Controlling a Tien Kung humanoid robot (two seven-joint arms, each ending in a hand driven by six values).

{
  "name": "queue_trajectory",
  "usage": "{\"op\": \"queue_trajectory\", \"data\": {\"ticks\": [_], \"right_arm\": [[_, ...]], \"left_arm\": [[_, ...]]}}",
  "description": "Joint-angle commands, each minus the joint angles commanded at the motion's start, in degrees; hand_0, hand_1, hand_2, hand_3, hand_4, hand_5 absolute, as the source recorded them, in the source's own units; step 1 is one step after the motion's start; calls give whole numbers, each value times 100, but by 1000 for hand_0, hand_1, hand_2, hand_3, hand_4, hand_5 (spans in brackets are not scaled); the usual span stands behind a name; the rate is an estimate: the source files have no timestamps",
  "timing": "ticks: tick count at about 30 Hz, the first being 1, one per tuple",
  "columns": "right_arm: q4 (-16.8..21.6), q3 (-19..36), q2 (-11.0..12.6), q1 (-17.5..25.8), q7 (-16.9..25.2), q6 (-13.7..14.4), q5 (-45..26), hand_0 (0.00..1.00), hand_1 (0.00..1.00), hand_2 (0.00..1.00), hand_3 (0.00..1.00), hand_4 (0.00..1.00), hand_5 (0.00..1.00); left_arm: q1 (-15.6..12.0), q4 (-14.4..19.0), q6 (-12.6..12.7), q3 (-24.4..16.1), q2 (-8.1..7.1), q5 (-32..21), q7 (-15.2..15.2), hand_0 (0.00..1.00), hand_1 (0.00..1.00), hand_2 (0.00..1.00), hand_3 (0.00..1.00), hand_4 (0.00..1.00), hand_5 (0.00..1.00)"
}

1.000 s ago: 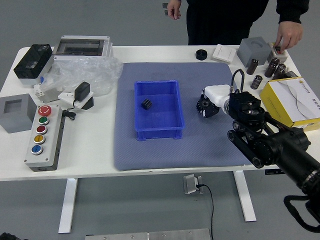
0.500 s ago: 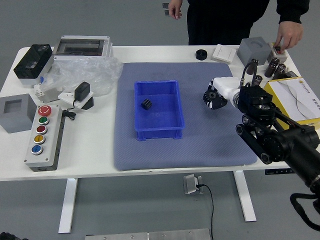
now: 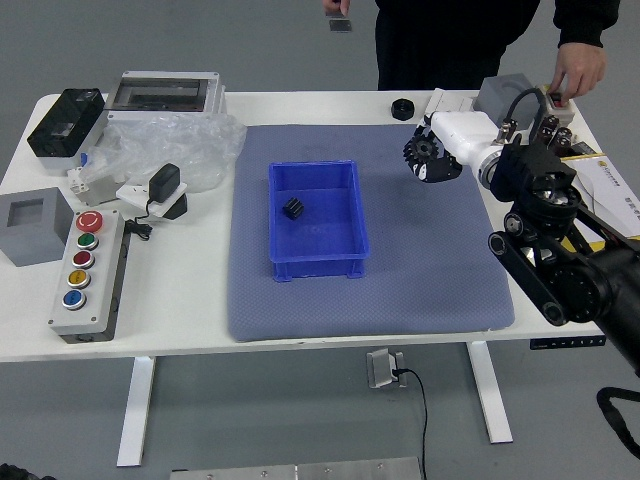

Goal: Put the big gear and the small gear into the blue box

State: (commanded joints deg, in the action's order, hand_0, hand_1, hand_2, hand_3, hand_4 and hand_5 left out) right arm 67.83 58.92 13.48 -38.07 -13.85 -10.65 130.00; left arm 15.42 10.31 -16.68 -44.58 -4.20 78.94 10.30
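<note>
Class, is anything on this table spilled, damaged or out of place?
Nothing looks spilled or damaged. The crumpled clear plastic at the left looks untidy, lying loose among the equipment. The small gear sits in the blue box, and the right hand holds the big gear.

no readable text, labels or numbers anywhere.
</note>
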Motion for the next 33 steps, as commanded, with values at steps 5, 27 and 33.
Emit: {"op": "queue_trajectory", "data": {"ticks": [5,27,33], "right_arm": [[471,-170,-146,11,-3,9,-41,535,436,483,617,554,185],[454,-730,-820,-75,-43,-466,-479,711,650,725,936,806,429],[440,-672,-803,-71,-35,-611,-571,812,755,879,990,861,484]], "left_arm": [[-3,0,0,9,5,-10,-1,885,867,864,840,836,539],[-3,0,-12,28,25,50,7,886,870,867,844,834,542],[-4,0,-18,31,29,65,9,886,871,867,845,834,543]]}}
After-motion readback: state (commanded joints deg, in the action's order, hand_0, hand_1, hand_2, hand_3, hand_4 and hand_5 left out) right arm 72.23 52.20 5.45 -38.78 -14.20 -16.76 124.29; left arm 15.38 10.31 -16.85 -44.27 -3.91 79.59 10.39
